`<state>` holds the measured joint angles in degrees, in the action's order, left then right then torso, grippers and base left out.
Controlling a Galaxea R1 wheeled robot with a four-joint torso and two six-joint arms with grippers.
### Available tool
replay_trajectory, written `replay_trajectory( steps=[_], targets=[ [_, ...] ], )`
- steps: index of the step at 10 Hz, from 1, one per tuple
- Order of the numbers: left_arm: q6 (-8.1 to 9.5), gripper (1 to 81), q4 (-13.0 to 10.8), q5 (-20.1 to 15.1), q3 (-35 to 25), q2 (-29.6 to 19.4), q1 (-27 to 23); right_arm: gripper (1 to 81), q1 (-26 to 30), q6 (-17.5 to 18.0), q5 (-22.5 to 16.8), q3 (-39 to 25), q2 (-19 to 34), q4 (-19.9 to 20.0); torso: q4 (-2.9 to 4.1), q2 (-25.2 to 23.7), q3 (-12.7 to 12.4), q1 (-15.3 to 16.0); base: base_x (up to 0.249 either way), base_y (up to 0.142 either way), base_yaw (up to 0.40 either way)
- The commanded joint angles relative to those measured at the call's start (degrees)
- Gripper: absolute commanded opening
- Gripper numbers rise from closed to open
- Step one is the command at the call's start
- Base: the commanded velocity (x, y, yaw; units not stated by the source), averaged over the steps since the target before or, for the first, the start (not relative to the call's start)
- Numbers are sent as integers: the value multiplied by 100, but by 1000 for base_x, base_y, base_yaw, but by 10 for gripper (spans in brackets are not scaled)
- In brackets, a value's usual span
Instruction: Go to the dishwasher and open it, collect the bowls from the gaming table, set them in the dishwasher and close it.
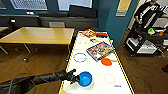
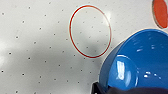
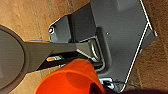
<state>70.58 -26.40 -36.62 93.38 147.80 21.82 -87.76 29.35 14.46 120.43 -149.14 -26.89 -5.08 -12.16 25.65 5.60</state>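
The gaming table (image 1: pixel 120 72) is white-topped with a yellow edge and runs away from me. At its near end, my left gripper (image 1: pixel 76 79) is shut on the rim of the bright blue bowl (image 1: pixel 85 79), which fills a corner of the left wrist view (image 2: pixel 140 65). A printed purplish ring sits further up the table's left side. An orange round piece (image 1: pixel 106 61) lies mid-table (image 2: pixel 160 13). Close to the right wrist camera hangs an orange bowl (image 3: pixel 70 78), held over the wood floor and my own base. The dishwasher is out of view.
A board-game box (image 1: pixel 100 50) and other small items lie at the table's far end. A red ring (image 2: pixel 90 31) is printed on the tabletop. A wood-topped table (image 1: pixel 40 35) stands to the left. A person (image 1: pixel 147 12) stands behind a dark cart (image 1: pixel 147 40) at the right.
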Motion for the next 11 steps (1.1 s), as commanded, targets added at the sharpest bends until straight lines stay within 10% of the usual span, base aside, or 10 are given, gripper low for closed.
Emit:
replay_trajectory(
  steps=[1,5,8,11],
  targets=[
    [61,10,-488,-73,-2200,-1401,-1501,10,26,-18,-277,-65,136,-123,0,0,0,-2,0,0,0],
    [-70,10,-1048,-47,-4235,-3418,-1291,10,-62,-26,-268,-4,163,-124,0,0,0,0,0,0,0],
    [-238,10,-2269,109,-4865,-4415,17,10,-106,-26,-268,146,145,-123,0,0,0,0,0,0,0],
    [-229,10,-3300,1568,-3943,-4706,1713,10,-141,-26,-259,251,145,-123,0,0,0,-2,0,0,0]
  ],
)
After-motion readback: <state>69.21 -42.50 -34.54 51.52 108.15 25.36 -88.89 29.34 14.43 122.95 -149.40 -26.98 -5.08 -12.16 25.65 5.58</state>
